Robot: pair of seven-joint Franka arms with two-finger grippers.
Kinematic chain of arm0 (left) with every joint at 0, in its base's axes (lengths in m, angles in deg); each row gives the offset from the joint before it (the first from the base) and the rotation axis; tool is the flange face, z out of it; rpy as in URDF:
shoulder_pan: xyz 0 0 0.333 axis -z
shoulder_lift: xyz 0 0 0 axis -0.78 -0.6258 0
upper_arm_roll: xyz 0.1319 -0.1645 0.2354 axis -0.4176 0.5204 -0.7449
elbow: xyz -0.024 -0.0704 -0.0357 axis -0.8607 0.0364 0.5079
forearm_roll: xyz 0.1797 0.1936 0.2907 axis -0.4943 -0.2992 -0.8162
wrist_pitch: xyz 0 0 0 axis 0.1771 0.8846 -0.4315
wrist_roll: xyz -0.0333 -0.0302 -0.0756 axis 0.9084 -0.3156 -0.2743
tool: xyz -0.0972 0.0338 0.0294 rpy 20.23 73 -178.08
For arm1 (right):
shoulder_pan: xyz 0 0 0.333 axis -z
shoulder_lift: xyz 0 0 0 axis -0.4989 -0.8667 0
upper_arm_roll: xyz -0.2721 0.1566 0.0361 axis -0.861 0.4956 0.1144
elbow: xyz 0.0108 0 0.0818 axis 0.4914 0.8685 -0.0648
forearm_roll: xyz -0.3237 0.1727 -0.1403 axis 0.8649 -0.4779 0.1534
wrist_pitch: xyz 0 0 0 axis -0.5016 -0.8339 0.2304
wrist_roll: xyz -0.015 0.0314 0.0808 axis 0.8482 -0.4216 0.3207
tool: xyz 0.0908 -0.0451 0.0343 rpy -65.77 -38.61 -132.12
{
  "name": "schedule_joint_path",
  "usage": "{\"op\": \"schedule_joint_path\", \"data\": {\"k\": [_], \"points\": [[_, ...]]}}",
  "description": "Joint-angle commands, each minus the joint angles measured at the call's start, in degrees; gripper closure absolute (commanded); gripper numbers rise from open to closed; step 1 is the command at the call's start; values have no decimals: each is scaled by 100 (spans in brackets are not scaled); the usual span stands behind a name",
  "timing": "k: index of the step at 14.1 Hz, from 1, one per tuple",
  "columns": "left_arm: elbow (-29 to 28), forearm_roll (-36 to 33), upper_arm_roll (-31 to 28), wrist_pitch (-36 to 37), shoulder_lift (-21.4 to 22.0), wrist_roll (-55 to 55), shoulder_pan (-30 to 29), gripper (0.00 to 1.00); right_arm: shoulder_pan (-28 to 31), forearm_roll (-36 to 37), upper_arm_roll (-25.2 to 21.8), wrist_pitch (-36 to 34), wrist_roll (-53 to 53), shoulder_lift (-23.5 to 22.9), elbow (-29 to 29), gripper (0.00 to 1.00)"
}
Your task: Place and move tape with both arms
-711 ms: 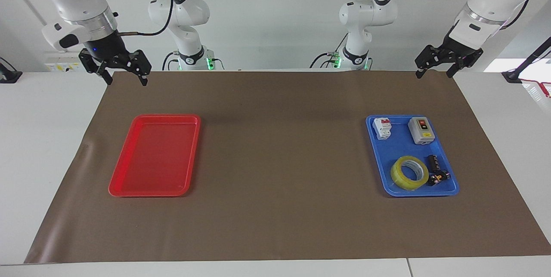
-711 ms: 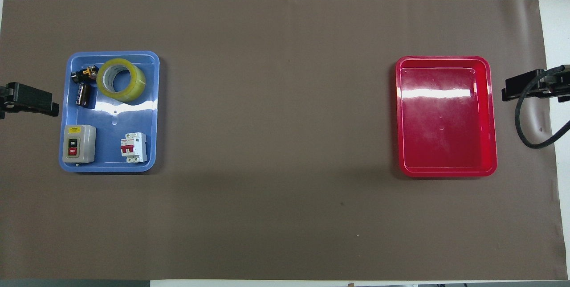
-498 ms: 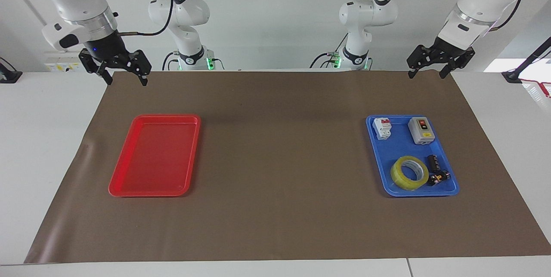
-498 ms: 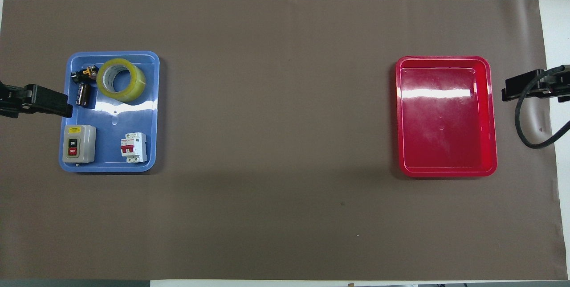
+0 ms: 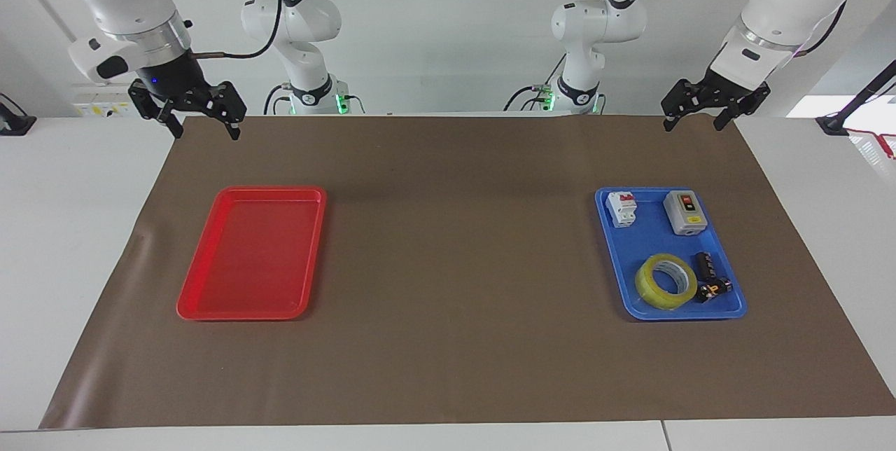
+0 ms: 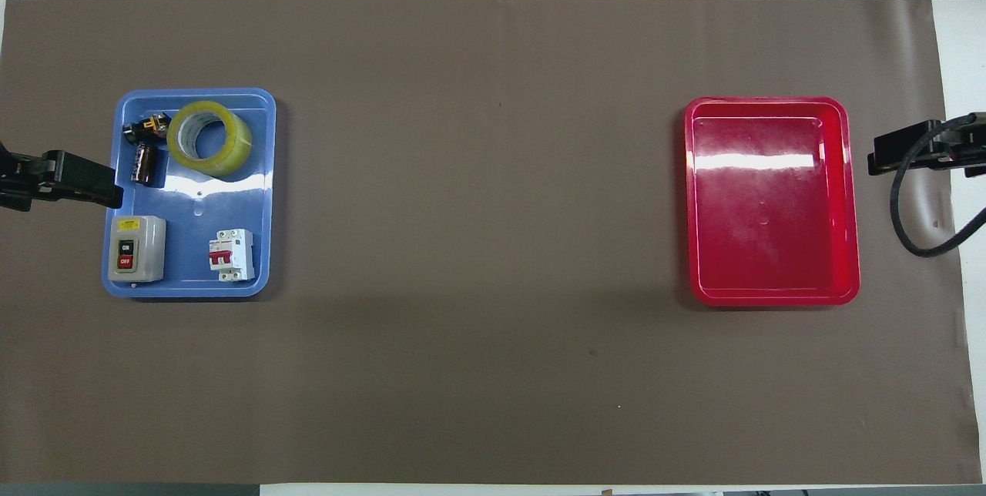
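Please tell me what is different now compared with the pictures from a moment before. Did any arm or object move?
Only the left hand moved: it shifted only a little by the edge of the blue tray, staying high in the air and empty, with its fingers open. The right hand waits where it was, open. The tape and the other parts stayed in the blue tray, and the red tray did not move.
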Motion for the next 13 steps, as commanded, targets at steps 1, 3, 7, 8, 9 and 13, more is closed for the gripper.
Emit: {"op": "schedule_joint_path", "data": {"k": [1,3,7,8,9,13], "points": [[-116,-137,-31,-152,34,-55,33,0,22,8,17,65,-83,42,81,0],[6,-129,-84,-101,-19,-46,24,0,23,8,26,65,-83,42,81,0],[-28,-278,-172,-548,34,121,-98,0,14,8,26,74,-83,51,99,0],[-28,-287,-233,-609,-36,112,-204,0,22,8,26,74,-83,51,99,0],[15,-278,-242,-723,-167,103,-318,0,23,8,26,74,-92,51,99,0],[175,-208,-242,-1468,-932,164,-635,0,23,8,26,74,-92,51,99,0]]}}
